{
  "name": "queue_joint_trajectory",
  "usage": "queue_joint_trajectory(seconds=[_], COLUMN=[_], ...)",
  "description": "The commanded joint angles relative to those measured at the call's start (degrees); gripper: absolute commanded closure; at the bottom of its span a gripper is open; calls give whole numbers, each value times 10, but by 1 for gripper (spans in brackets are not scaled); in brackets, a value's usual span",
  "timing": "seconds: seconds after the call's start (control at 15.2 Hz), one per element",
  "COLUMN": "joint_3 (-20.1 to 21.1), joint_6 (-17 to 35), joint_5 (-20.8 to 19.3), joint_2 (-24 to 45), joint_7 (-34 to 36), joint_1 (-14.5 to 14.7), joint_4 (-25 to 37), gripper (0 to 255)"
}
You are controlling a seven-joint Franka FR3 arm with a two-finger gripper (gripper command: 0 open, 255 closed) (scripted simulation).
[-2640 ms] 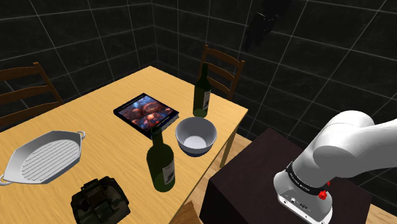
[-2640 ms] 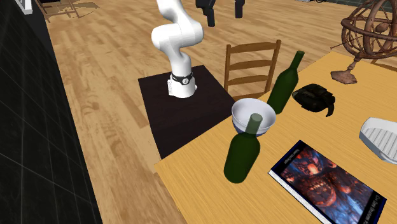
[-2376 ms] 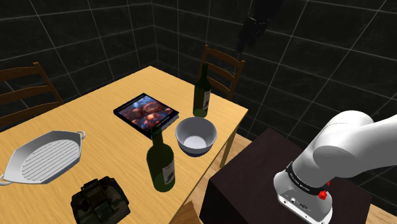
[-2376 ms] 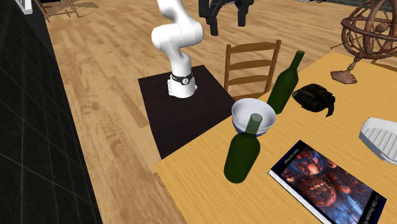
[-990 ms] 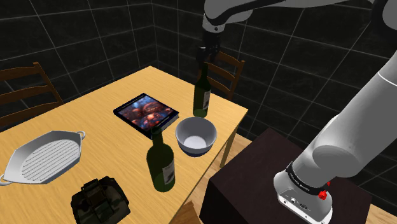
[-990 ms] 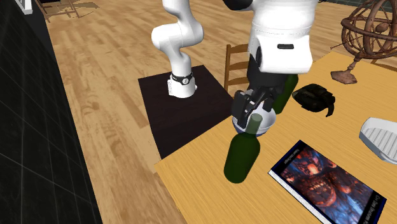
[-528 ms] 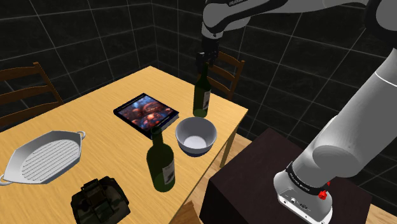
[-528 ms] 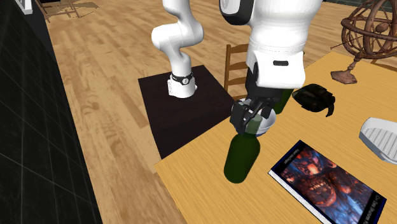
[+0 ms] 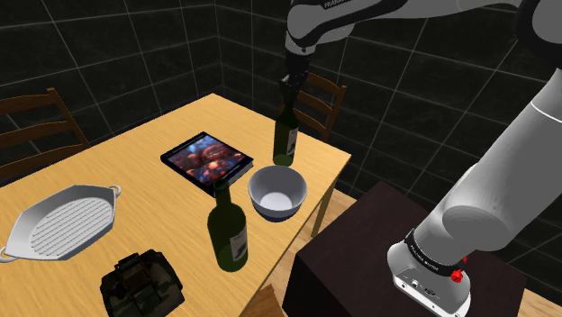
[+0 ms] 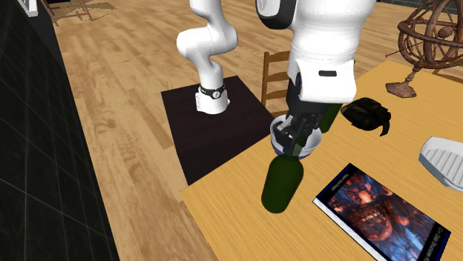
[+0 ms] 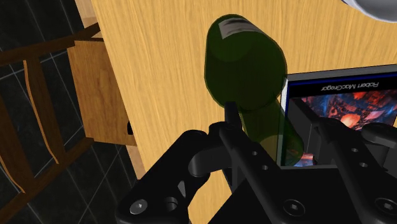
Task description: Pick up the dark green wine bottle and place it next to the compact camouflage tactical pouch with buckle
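Observation:
Two dark green wine bottles stand upright on the wooden table (image 9: 135,153). My black gripper (image 9: 289,94) is shut on the neck of the far one (image 9: 285,140), which stands by the table edge near a chair. In the second exterior view the gripper (image 10: 296,139) clasps the neck above that bottle's body (image 10: 280,187). The wrist view looks down the bottle (image 11: 245,60) with the gripper (image 11: 267,127) around its neck. The camouflage pouch (image 9: 141,281) lies at the table's near corner, also seen as the dark pouch (image 10: 367,113).
A second bottle (image 9: 227,232) stands between the pouch and a white bowl (image 9: 277,191). A picture book (image 9: 207,158) and a white ridged tray (image 9: 67,221) lie on the table. Wooden chairs (image 9: 317,101) stand at the edges. An armillary sphere (image 10: 429,37) stands at the far end.
The gripper came down over the far bottle's neck and its fingers went from apart to shut on it. The bottle has not moved.

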Motion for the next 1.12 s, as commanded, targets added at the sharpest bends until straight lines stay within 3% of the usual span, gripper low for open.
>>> queue_joint_trajectory(seconds=[0.0, 0.33, 1.06], joint_3=[0, 0, 0], joint_6=[0, 0, -82], joint_5=[0, 0, -1], joint_2=[0, 0, -15], joint_7=[0, 0, 1], joint_1=[0, 0, 0], joint_4=[0, 0, 67], gripper=[255, 255, 255])
